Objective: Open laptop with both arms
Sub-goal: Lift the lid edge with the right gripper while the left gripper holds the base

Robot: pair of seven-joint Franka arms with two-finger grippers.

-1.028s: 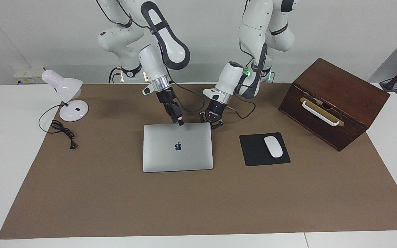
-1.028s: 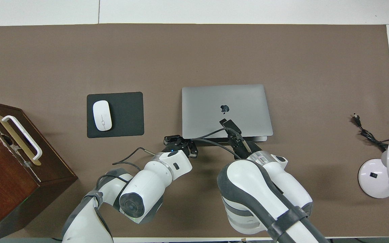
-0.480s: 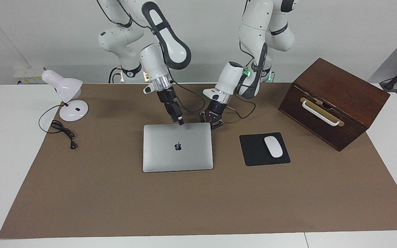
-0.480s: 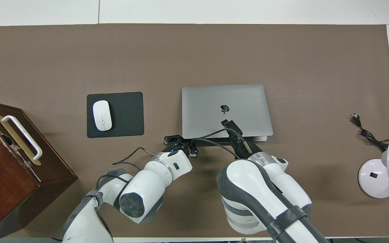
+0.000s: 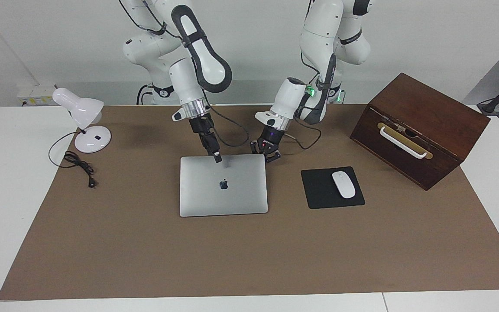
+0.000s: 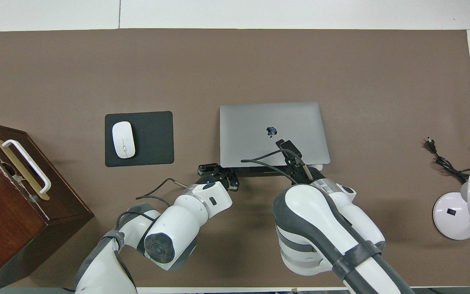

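Counting one partly open laptop (image 5: 223, 185) mid-table, one mouse (image 5: 343, 184), one lamp (image 5: 83, 119), one box (image 5: 418, 128). Left gripper (image 5: 270, 154), fingertips together, sits at its corner nearest the robots; right gripper (image 5: 216, 156), spread unclear, angles down onto the lid.

The laptop (image 6: 273, 134) stands partly open on the brown mat (image 6: 235, 65), with the mouse (image 6: 123, 139) on its black pad (image 6: 153, 139) beside it. The left gripper (image 6: 214, 174), jaws shut, sits at the laptop's near corner; the right gripper (image 6: 284, 145) is over the lid.
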